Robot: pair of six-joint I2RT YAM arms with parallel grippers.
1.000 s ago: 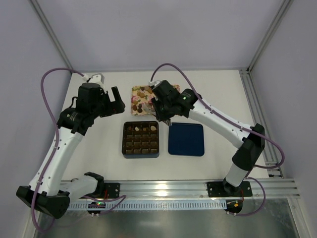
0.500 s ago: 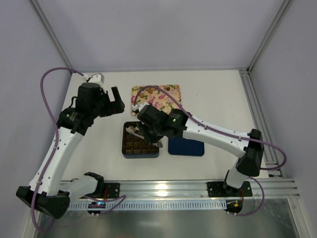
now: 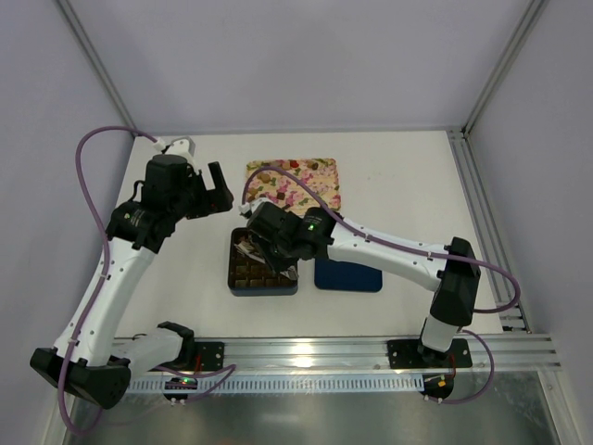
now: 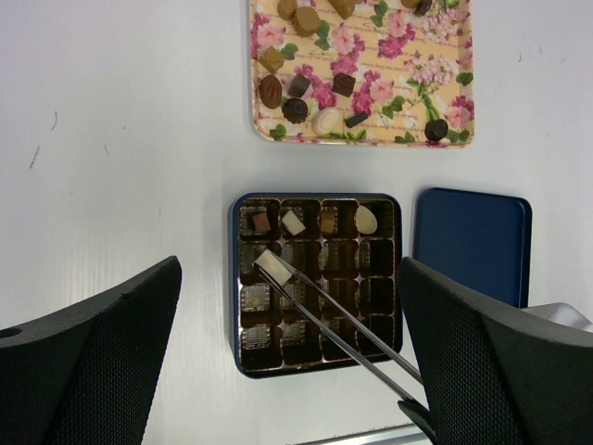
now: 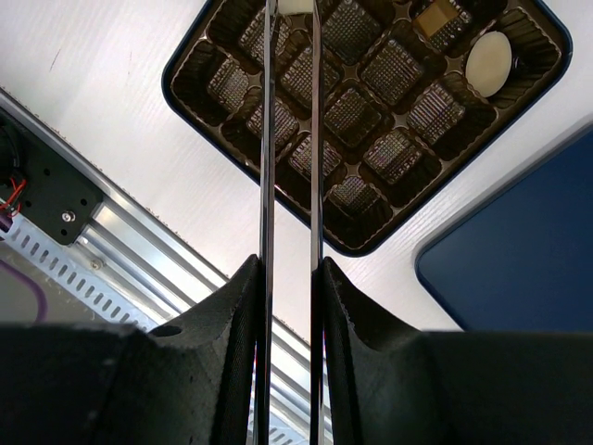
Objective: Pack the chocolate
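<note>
Cream-white chocolate (image 4: 271,267) held over the box.
The right gripper (image 5: 289,278) is clamped narrow on steel tweezers (image 4: 334,320), which pinch the square piece above the gridded box (image 4: 233,278), in its left-edge column. The left gripper (image 3: 209,188) gapes wide. Other chocolates (image 4: 295,109) lie on the floral tray (image 4: 361,141).

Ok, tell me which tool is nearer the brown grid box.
Right. The right tool sits over the box, clamping tweezers whose tips hold a cream-white chocolate above a left-column cell. The left tool hangs open beyond the box's far-left corner, apart from it.
</note>
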